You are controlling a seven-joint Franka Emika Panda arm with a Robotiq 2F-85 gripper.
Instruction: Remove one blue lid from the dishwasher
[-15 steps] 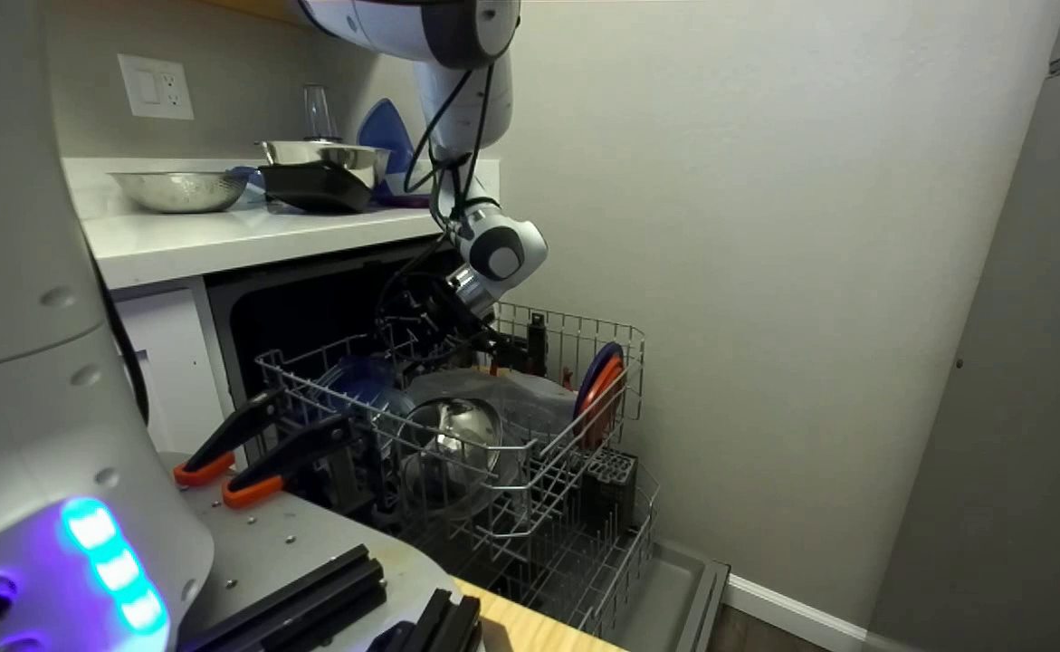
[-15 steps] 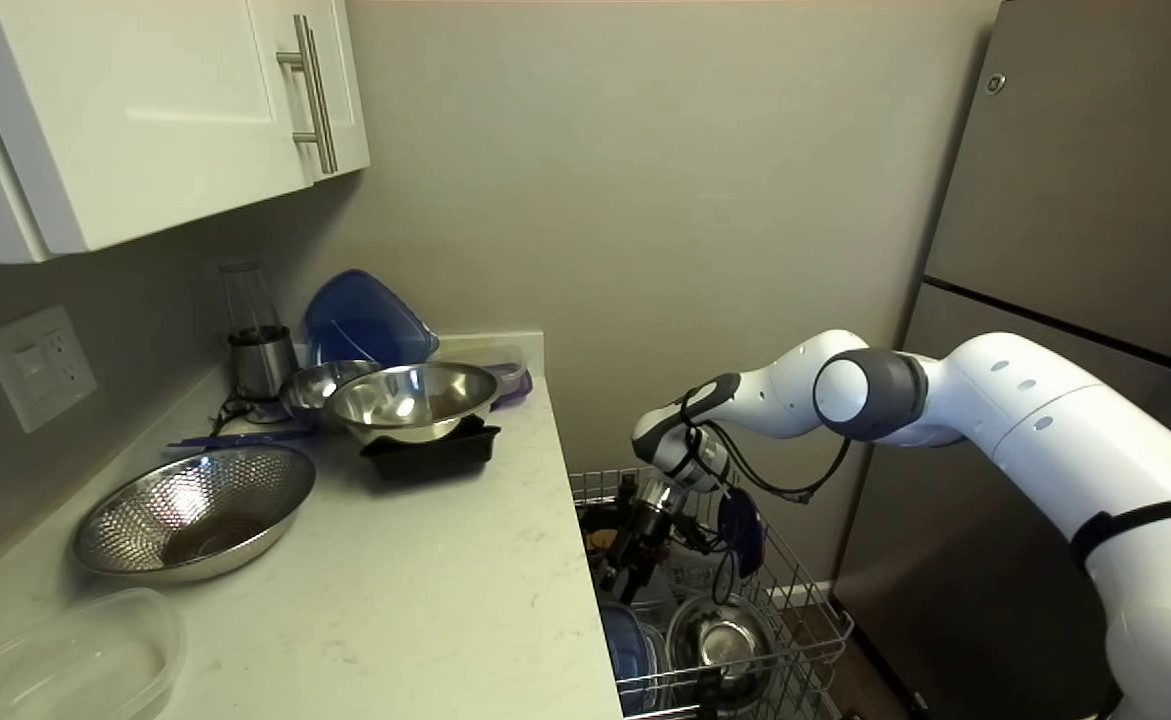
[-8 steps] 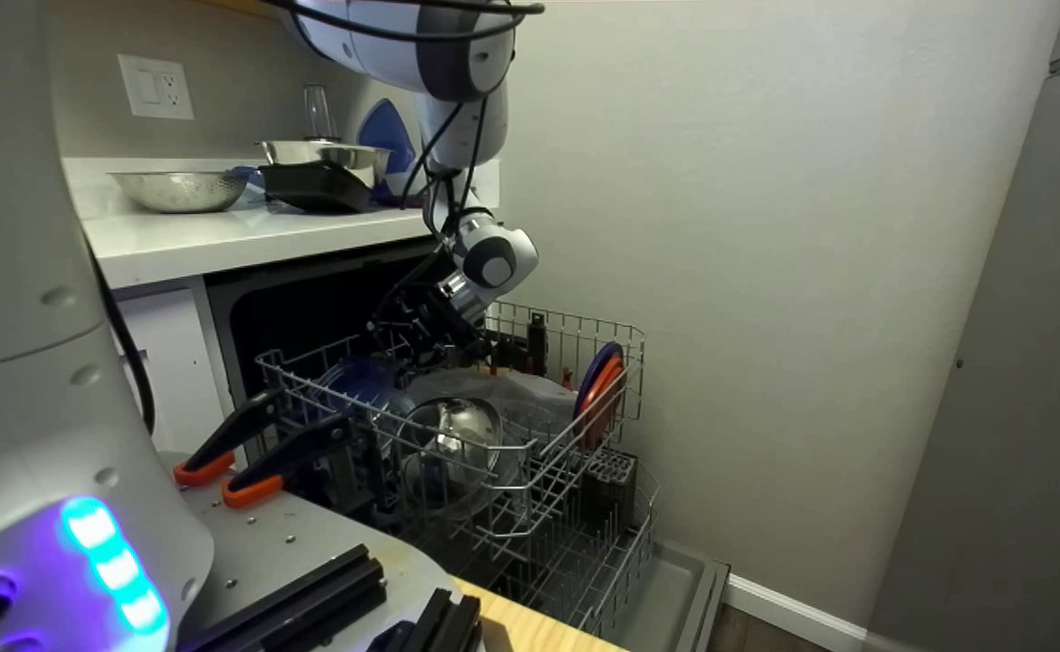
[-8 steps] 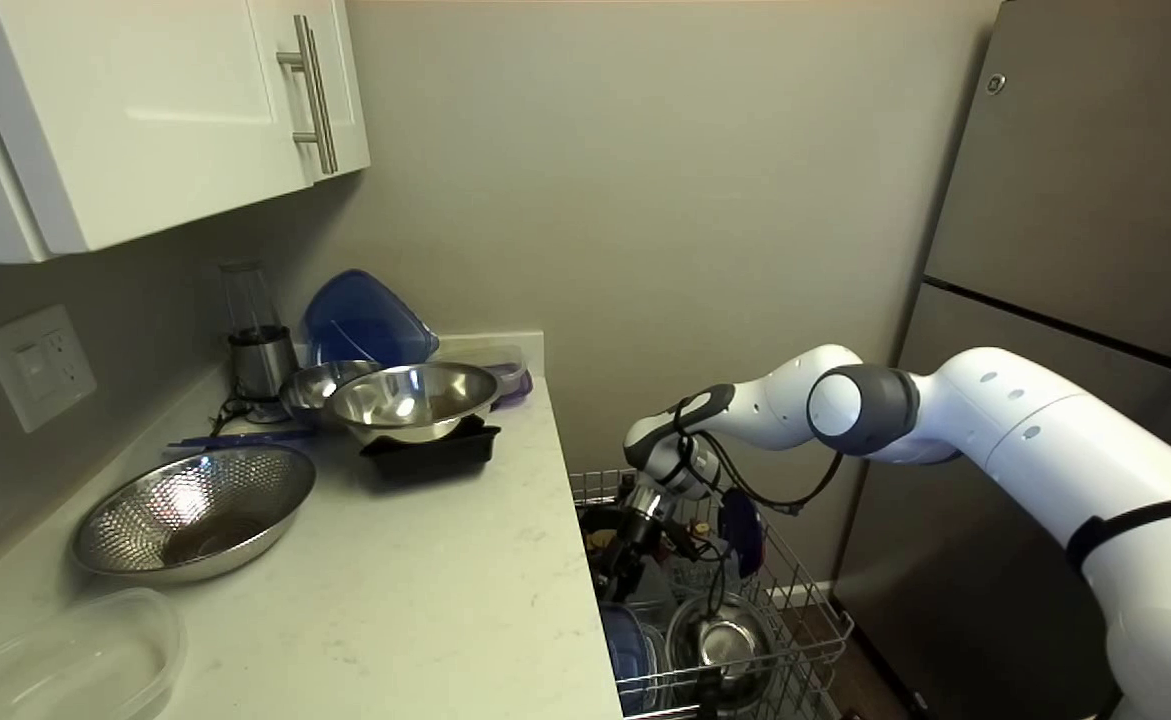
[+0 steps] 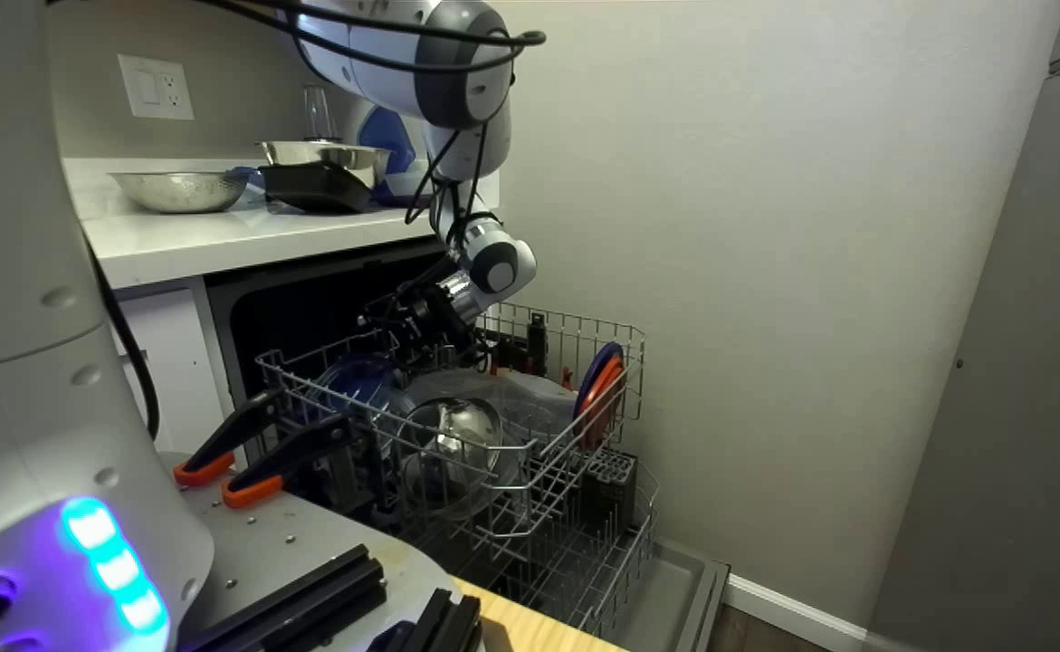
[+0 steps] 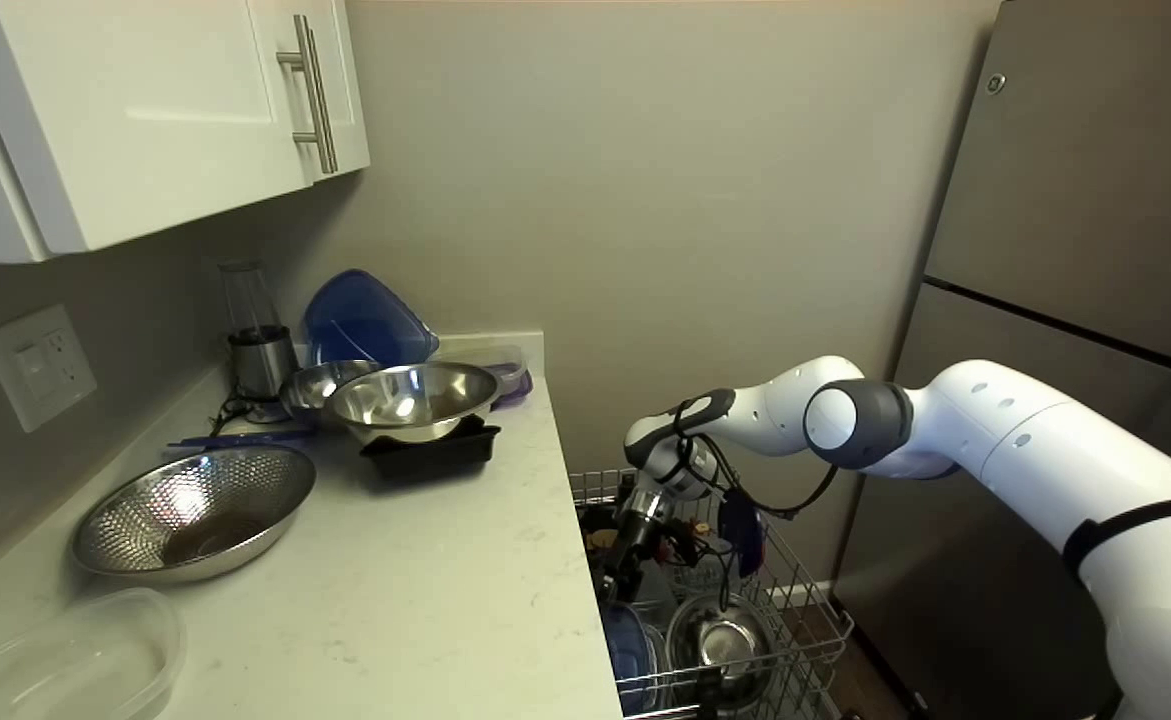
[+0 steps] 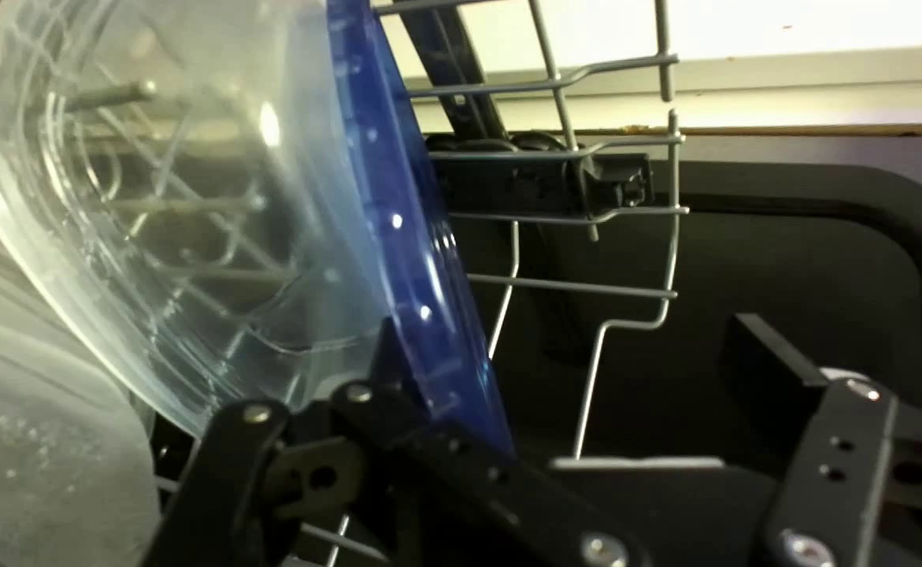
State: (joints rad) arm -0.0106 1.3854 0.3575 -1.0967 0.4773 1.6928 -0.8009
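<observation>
Beside a pale wall [image 5: 765,272], a blue lid [image 7: 421,236] stood on edge in the dishwasher rack [image 5: 575,337].
Glossy, flecked with glints, it was just beside a clear container [image 7: 193,205]. The claw [image 7: 575,350] gaped wide, with the lid between its fingers [image 7: 779,362] and close to one; I couldn't tell whether they touched. Farther off, the fridge [image 6: 1085,180] bore a round badge [image 6: 995,84] too small to read.
</observation>
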